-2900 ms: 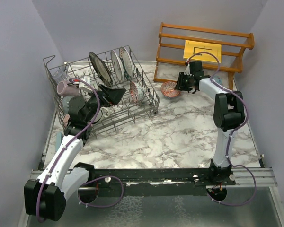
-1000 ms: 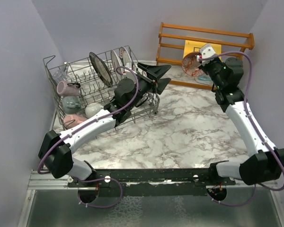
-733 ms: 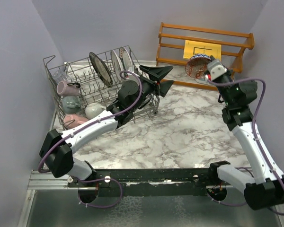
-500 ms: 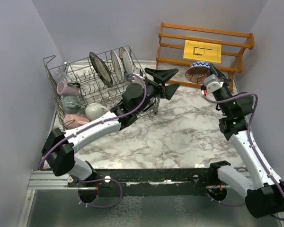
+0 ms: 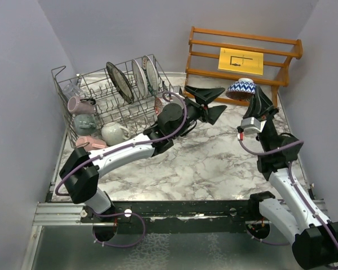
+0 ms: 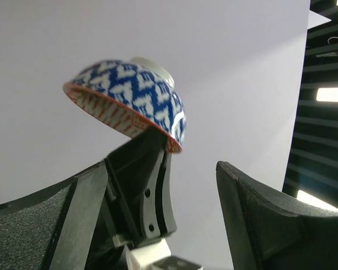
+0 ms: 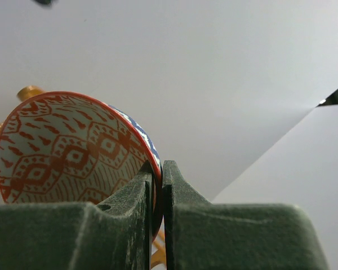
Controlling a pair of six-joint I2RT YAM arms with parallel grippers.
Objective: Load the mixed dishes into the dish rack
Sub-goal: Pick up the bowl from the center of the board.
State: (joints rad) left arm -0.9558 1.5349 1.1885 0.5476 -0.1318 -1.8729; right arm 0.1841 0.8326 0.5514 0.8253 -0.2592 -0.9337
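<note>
Right tool (image 7: 158,171) clenched on small red-patterned bowl (image 7: 62,146), right of grey wire dish rack (image 5: 96,98); released left tool (image 5: 217,101) between.

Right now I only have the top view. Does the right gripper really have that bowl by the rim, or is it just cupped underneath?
Observer: By the rim. The right wrist view shows the right gripper shut on the rim of the bowl, one finger inside and one outside.
Operator: Is the left touching it?
Observer: No. In the left wrist view the left gripper is open. The bowl shows above the gap between its fingers, and neither finger touches it.
Operator: Anything inside the bowl?
Observer: Nothing in the part the right wrist view shows, just a red pattern on white.
</note>
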